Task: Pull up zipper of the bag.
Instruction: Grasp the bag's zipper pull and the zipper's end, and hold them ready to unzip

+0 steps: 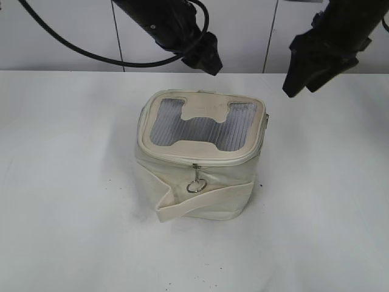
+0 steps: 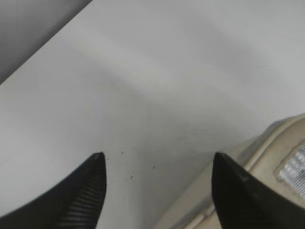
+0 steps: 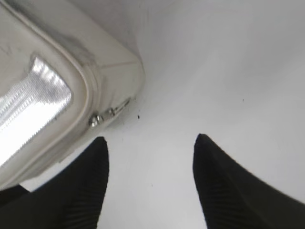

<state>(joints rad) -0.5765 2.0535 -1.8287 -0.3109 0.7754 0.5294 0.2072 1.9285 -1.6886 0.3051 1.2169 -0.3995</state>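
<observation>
The cream-white bag point(image 1: 200, 182) stands mid-table with a grey ribbed panel point(image 1: 203, 125) on its lid. The cream zipper point(image 1: 182, 159) runs round the lid rim. One silver slider with a ring pull point(image 1: 196, 185) hangs at the front. A second slider point(image 3: 95, 119) shows at the bag's corner in the right wrist view. My left gripper point(image 1: 209, 64) hovers behind the bag, open and empty point(image 2: 157, 162). My right gripper point(image 1: 298, 82) hovers above and right of the bag, open and empty point(image 3: 150, 143). A lid corner point(image 2: 281, 157) shows in the left wrist view.
The flat cream strap point(image 1: 200, 204) crosses the bag's front side. The white table point(image 1: 73, 182) stretches around the bag. A white panelled wall point(image 1: 61, 30) stands behind, with a black cable point(image 1: 73, 45) hanging from the left arm.
</observation>
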